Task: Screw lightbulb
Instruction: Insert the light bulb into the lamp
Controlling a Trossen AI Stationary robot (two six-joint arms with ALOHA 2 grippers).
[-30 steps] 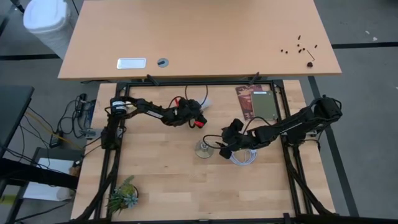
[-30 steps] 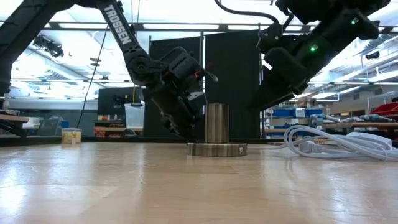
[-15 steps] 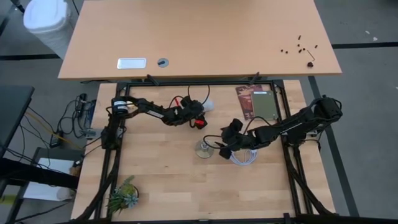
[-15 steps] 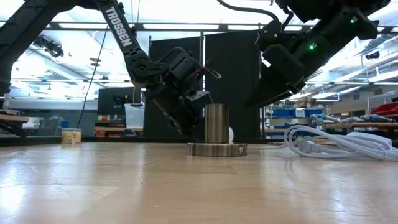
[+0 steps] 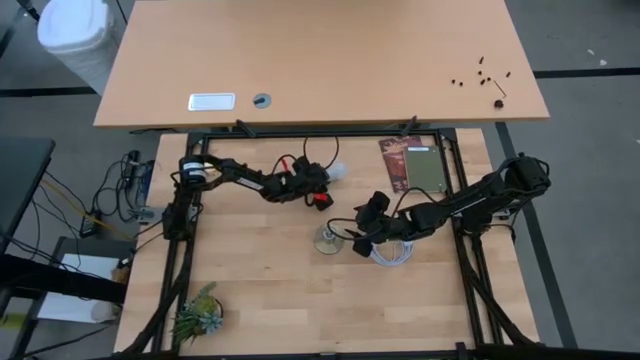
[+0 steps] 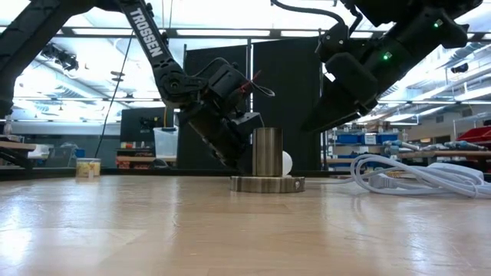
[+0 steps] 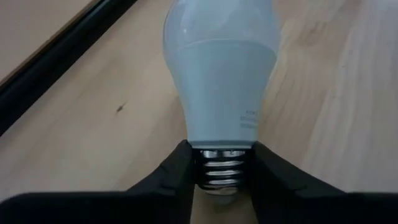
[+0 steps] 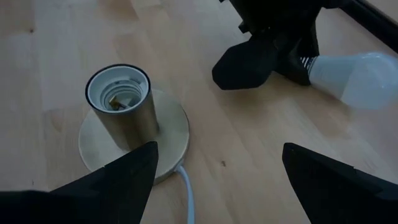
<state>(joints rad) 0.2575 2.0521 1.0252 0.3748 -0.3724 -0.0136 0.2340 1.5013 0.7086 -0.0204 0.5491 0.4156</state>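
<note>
The lamp socket (image 6: 267,161) is the thing to look from. It is a short shiny metal tube standing up on a round flat base, and it sits near the middle of the wooden table (image 5: 260,290). Its top is open, and from above you can see white inside it (image 8: 117,90).

Closer to the front edge than the socket, off toward the left arm's corner, a little green plant (image 5: 197,312) sits on the table.

Just beside the socket, on the right arm's side, lies a bundle of white cord (image 6: 406,178). A thin white wire runs out from the socket's base.

The right gripper (image 5: 362,232) hangs just beside the socket, on the cord's side. Its two dark fingers (image 8: 112,180) stand wide apart with nothing between them, and the socket shows in the space in front of them.

Past the socket, toward the back of the table, is the left gripper (image 5: 322,180). Its fingers (image 7: 180,171) press on both sides of the silvery screw end of the lightbulb (image 7: 219,81). The white round end of the bulb points away from the gripper. The lightbulb lies low, close to the wood, and I cannot tell if it touches. It is apart from the socket and not in it yet.

Farther back still, behind the frame, is a bigger tan table (image 5: 320,60).
</note>
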